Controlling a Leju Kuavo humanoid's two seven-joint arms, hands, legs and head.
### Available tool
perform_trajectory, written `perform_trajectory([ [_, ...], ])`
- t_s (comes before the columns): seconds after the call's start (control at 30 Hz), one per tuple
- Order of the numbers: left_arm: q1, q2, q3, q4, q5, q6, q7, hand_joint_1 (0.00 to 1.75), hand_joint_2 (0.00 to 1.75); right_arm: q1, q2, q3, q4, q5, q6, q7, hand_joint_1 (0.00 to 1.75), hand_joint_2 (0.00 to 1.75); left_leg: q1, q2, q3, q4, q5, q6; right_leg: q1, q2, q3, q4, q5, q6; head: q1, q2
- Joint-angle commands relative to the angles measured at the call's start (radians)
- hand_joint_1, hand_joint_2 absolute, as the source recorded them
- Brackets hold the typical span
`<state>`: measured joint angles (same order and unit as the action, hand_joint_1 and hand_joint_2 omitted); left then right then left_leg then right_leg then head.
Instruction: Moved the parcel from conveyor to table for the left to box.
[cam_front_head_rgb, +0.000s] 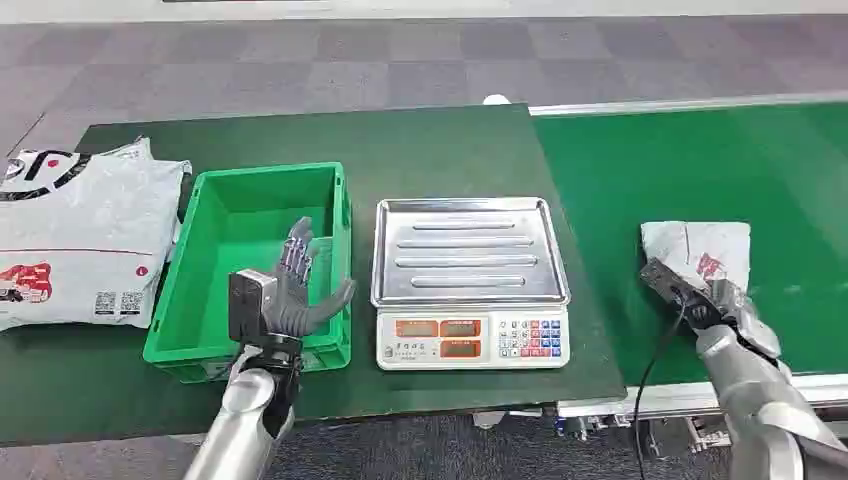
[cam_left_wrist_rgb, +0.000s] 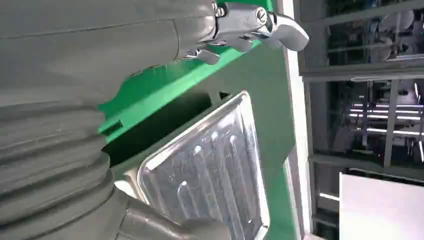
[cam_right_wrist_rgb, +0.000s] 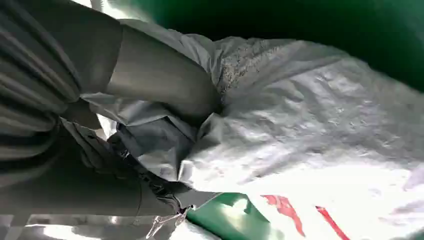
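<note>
A small grey parcel (cam_front_head_rgb: 697, 246) with red print lies on the green conveyor belt (cam_front_head_rgb: 690, 170) at the right. My right hand (cam_front_head_rgb: 712, 303) is at its near edge, and the right wrist view shows the thumb (cam_right_wrist_rgb: 160, 80) and fingers pinching a crumpled fold of the parcel (cam_right_wrist_rgb: 320, 130). My left hand (cam_front_head_rgb: 296, 290) hovers with fingers spread over the near right corner of the green box (cam_front_head_rgb: 222, 300); it holds nothing. The left wrist view shows the box's rim (cam_left_wrist_rgb: 150, 95) and the scale's tray (cam_left_wrist_rgb: 210, 170).
A scale with a steel tray (cam_front_head_rgb: 470, 250) sits mid-table between box and conveyor. A large grey parcel (cam_front_head_rgb: 75, 235) lies left of the box on the dark green table (cam_front_head_rgb: 430, 150). The table's front edge is near my arms.
</note>
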<state>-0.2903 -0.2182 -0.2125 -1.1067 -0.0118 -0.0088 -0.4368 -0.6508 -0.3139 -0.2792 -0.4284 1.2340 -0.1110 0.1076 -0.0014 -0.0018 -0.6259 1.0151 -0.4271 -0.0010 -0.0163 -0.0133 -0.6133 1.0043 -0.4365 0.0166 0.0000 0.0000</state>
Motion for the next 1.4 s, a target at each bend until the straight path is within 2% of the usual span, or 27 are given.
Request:
perform_trajectory([
  [0.03, -0.012, 0.013, 0.041, 0.031, -0.016, 0.001, 0.014, 0.00, 1.75, -0.029, 0.082, 0.039, -0.077, -0.052, -0.096, -0.038, 1.75, 1.75, 0.001, 0.006, 0.005, -0.002, -0.002, -0.001, 0.001, 0.006, 0.003, -0.002, 0.000, -0.001, 0.000, 0.000],
  [0.1, -0.032, 0.011, 0.029, 0.073, -0.028, 0.006, 0.003, 0.00, 1.75, 0.011, 0.104, 0.068, -0.216, -0.081, -0.172, -0.059, 1.75, 1.75, 0.001, 0.007, 0.007, -0.004, -0.002, -0.001, 0.001, 0.008, 0.005, -0.004, 0.000, -0.002, 0.000, 0.000],
  [0.17, -0.051, 0.007, 0.024, 0.099, -0.029, 0.008, -0.008, 0.00, 1.75, 0.057, 0.113, 0.086, -0.357, -0.115, -0.205, -0.065, 1.75, 1.75, 0.000, 0.004, 0.001, -0.001, -0.001, -0.001, 0.000, 0.005, 0.000, -0.001, 0.001, -0.001, 0.000, 0.000],
  [0.2, -0.066, 0.000, 0.023, 0.112, -0.028, 0.008, -0.010, 0.00, 1.75, 0.080, 0.115, 0.090, -0.431, -0.136, -0.235, -0.066, 1.75, 1.75, 0.000, 0.005, 0.003, -0.001, -0.001, -0.001, 0.000, 0.006, 0.002, -0.002, 0.000, -0.001, 0.000, 0.000],
  [0.4, -0.144, -0.028, -0.016, 0.229, -0.033, 0.009, -0.024, 0.00, 1.75, 0.200, 0.105, 0.068, -0.630, -0.233, -0.366, -0.133, 1.75, 1.75, 0.000, -0.002, 0.003, -0.002, -0.001, -0.001, 0.000, -0.001, 0.003, -0.002, -0.001, -0.001, 0.000, 0.000],
  [0.5, -0.150, -0.022, -0.024, 0.252, -0.016, 0.017, -0.049, 0.00, 1.75, 0.200, 0.095, 0.102, -0.653, -0.253, -0.396, -0.178, 1.75, 1.75, 0.000, -0.002, 0.003, -0.001, -0.001, -0.001, 0.000, 0.000, 0.002, -0.001, -0.001, -0.001, 0.000, 0.000],
  [0.63, -0.144, -0.023, -0.031, 0.244, -0.013, 0.018, -0.051, 0.00, 1.75, 0.151, 0.121, 0.175, -0.659, -0.159, -0.467, -0.132, 1.75, 1.75, -0.001, 0.005, 0.003, -0.001, -0.002, -0.001, -0.001, 0.006, 0.000, -0.001, 0.000, -0.001, 0.000, 0.000],
  [0.9, -0.142, -0.025, -0.034, 0.243, -0.013, 0.017, -0.051, 0.00, 1.75, 0.153, 0.128, 0.182, -0.674, -0.159, -0.467, -0.127, 1.75, 1.75, -0.001, 0.006, 0.003, -0.001, -0.002, -0.001, -0.001, 0.008, 0.000, -0.001, 0.000, -0.001, 0.000, 0.000],
  [0.97, -0.142, -0.025, -0.035, 0.242, -0.013, 0.017, -0.051, 0.00, 1.75, 0.161, 0.125, 0.181, -0.676, -0.158, -0.466, -0.125, 1.75, 1.75, 0.000, 0.002, 0.000, 0.000, -0.001, -0.001, 0.000, 0.003, -0.001, -0.001, 0.000, 0.000, 0.000, 0.000],
  [1.27, -0.139, -0.025, -0.041, 0.241, -0.012, 0.015, -0.052, 0.00, 1.75, 0.164, 0.119, 0.189, -0.692, -0.140, -0.491, -0.116, 1.75, 1.75, 0.000, 0.002, 0.001, 0.000, -0.001, -0.001, 0.000, 0.003, -0.001, -0.001, 0.000, -0.001, 0.000, 0.000],
  [1.4, -0.129, -0.023, -0.051, 0.235, -0.010, 0.015, -0.054, 0.00, 1.75, 0.110, 0.105, 0.238, -0.683, -0.093, -0.522, -0.107, 1.75, 1.75, -0.001, 0.004, 0.003, -0.001, -0.002, -0.001, -0.001, 0.005, 0.000, -0.001, -0.001, -0.001, 0.000, 0.000],
])
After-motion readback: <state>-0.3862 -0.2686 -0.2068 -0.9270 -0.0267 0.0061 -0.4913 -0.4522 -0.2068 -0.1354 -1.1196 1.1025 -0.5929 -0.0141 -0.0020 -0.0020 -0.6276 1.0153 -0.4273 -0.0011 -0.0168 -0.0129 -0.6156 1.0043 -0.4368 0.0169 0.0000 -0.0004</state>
